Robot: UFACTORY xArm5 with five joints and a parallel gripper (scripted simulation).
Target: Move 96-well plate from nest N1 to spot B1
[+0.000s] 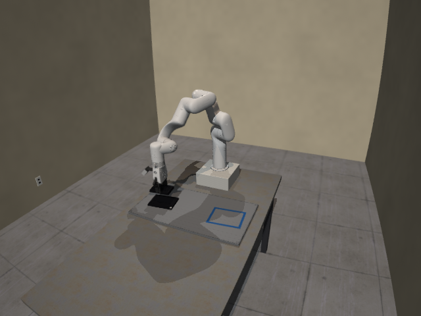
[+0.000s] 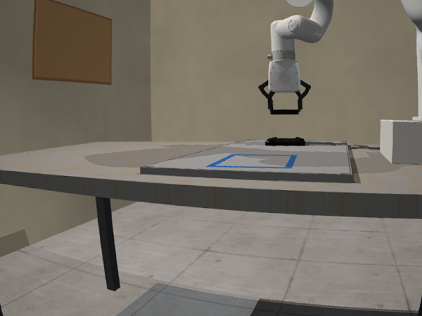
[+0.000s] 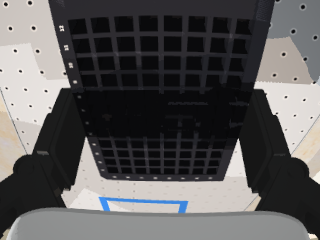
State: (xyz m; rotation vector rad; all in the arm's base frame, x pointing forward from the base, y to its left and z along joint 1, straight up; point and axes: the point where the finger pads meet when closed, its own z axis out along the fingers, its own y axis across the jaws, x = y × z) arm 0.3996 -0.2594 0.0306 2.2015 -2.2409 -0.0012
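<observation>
One deck (image 1: 234, 237), one tool (image 2: 284, 111), one plate (image 3: 160, 94)

We see a smooth, satiny white arm (image 1: 190, 105) that looks like painted plastic. The plate (image 3: 160, 80) in the black gripper (image 2: 284, 106) is matt black plastic, like the nest (image 1: 163, 201). The tabletop (image 2: 94, 164) looks like mottled, matt wood; the deck (image 2: 313, 165) is flat grey, and the outline (image 2: 218, 162) is blue tape.

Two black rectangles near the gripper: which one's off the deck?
The well plate, clamped between the gripper fingers in mid-air. The nest below lies flat on the deck.
</observation>
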